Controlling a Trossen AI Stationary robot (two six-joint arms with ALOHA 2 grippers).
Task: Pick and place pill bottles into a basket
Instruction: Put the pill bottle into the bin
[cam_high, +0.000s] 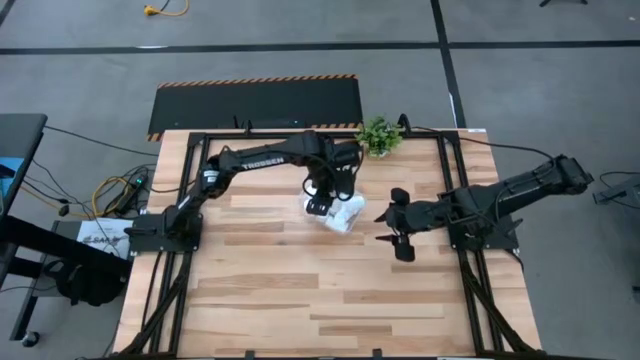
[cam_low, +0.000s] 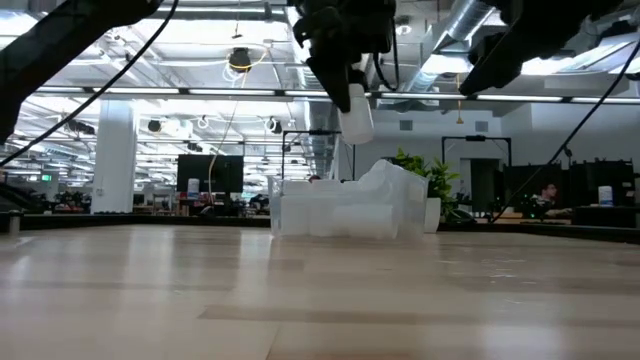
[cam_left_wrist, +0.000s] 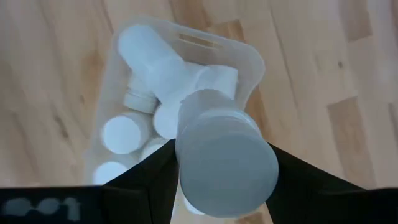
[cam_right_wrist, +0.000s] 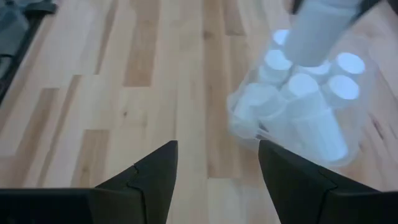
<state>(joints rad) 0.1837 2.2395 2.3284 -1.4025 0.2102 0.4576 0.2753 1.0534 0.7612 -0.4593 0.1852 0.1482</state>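
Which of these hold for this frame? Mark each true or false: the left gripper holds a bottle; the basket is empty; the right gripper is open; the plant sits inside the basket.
1. The left gripper holds a pill bottle above the basket. True.
2. The basket is empty. False: several bottles already lie in it.
3. The right gripper is open and holds nothing. True.
4. The plant sits inside the basket. False: it stands apart, near the table's far edge.
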